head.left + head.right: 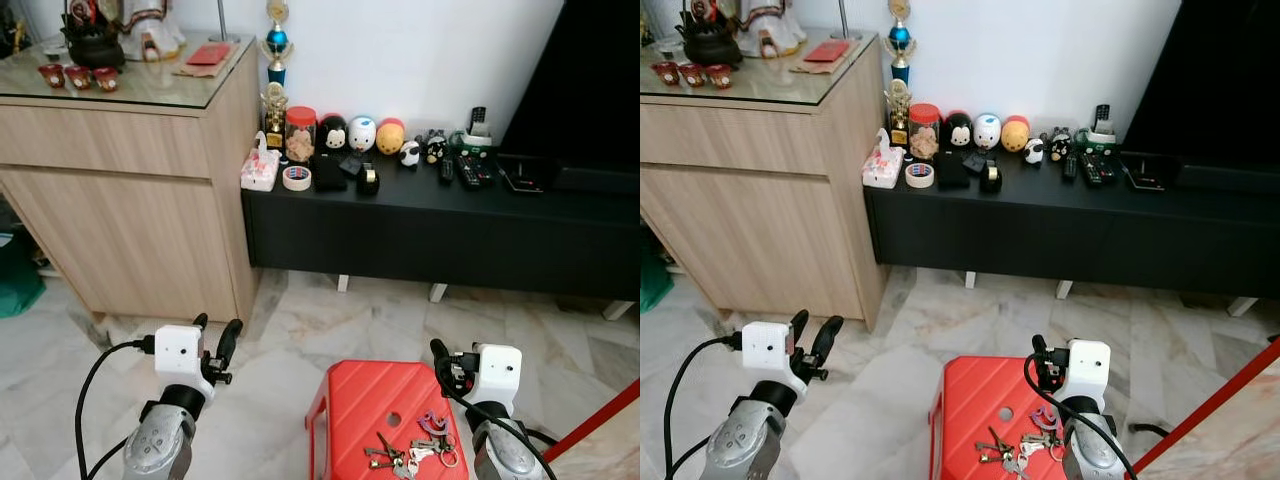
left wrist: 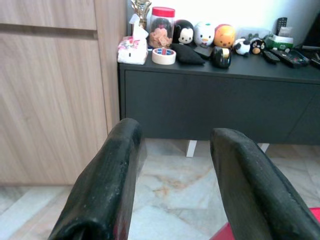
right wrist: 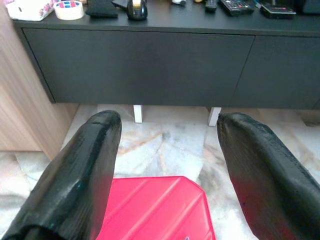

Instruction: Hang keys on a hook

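We stand facing a low black bench (image 1: 420,225) set against a white wall, with a wooden cabinet (image 1: 130,190) just beside it on our left. A red stool (image 1: 365,410) sits on the marble floor (image 1: 300,330) close in front of us. The keys (image 1: 415,452) lie in a loose bunch on the stool top, near its right edge, beside a small hole in the seat.

Our left claw (image 1: 216,338) hangs above the floor to the left of the stool, fingers (image 2: 107,185) spread wide and holding nothing. Our right claw (image 3: 167,150) is raised over the stool's right side, just behind the keys and apart from them; in its wrist view the fingers (image 3: 82,170) stand wide apart, empty, with the stool's far edge between them.

On the bench we note a row of small things: a roll of tape (image 1: 296,178), a red-lidded jar (image 1: 301,133), round toy figures (image 1: 362,133), remote controls (image 1: 470,168). A trophy (image 1: 276,60) stands at the bench's left end against the wall. A red strap (image 1: 595,420) crosses the lower right corner.
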You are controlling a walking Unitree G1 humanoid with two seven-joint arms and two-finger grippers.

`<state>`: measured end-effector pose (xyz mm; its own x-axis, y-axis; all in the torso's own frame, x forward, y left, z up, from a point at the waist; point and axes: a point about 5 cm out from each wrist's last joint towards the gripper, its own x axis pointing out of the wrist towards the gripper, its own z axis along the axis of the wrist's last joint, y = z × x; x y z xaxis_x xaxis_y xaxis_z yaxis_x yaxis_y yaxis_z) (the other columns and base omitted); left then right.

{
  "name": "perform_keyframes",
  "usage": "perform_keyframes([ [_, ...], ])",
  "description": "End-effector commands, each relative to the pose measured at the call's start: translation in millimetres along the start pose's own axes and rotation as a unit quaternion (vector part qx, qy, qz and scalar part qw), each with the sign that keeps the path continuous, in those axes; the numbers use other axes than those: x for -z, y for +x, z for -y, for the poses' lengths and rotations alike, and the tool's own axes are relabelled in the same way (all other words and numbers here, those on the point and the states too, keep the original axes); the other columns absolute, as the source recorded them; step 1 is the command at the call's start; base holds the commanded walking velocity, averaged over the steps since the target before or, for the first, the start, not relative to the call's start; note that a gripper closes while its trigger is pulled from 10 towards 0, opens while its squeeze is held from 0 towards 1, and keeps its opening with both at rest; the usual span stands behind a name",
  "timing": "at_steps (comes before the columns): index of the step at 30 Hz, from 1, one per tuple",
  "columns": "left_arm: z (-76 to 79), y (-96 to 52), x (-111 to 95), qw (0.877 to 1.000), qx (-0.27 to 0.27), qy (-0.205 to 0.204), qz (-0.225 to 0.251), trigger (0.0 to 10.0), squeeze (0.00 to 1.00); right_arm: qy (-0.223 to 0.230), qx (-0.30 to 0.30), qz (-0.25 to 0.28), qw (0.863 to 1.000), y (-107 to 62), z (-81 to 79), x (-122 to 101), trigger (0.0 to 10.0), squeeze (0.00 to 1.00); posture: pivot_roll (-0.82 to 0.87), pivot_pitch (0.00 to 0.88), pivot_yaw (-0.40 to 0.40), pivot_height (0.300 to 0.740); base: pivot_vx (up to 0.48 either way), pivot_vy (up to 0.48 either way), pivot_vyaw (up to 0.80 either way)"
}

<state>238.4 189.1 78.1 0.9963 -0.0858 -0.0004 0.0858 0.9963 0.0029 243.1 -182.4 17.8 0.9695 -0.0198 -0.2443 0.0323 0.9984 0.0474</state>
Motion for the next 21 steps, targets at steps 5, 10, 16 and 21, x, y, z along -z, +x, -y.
perform_keyframes([
  [5,0.9,-0.7,-1,1.0,-0.002,-0.008,0.005,10.0,0.0,-0.041,-0.023,0.021,0.999,2.6,-1.8,-10,10.0,0.0,0.08,0.0,-0.08,0.74,0.0,0.0,0.0],
  [10,1.9,-0.2,-1,1.0,-0.001,-0.009,0.006,10.0,0.0,-0.093,-0.078,0.034,0.992,-0.1,-12.6,-13,10.0,0.0,0.07,0.0,-0.079,0.74,0.0,0.0,0.0],
  [16,2.4,4.6,-3,1.0,0.006,-0.008,0.01,10.0,0.0,-0.104,-0.096,0.038,0.989,-3.0,-13.4,-13,10.0,0.0,0.06,0.0,-0.071,0.74,0.0,0.0,0.0],
  [21,1.7,5.6,-2,1.0,0.011,-0.006,0.008,10.0,0.0,-0.074,-0.052,0.051,0.995,1.5,-9.8,-21,10.0,0.0,0.06,0.0,-0.065,0.74,0.0,0.0,0.0],
])
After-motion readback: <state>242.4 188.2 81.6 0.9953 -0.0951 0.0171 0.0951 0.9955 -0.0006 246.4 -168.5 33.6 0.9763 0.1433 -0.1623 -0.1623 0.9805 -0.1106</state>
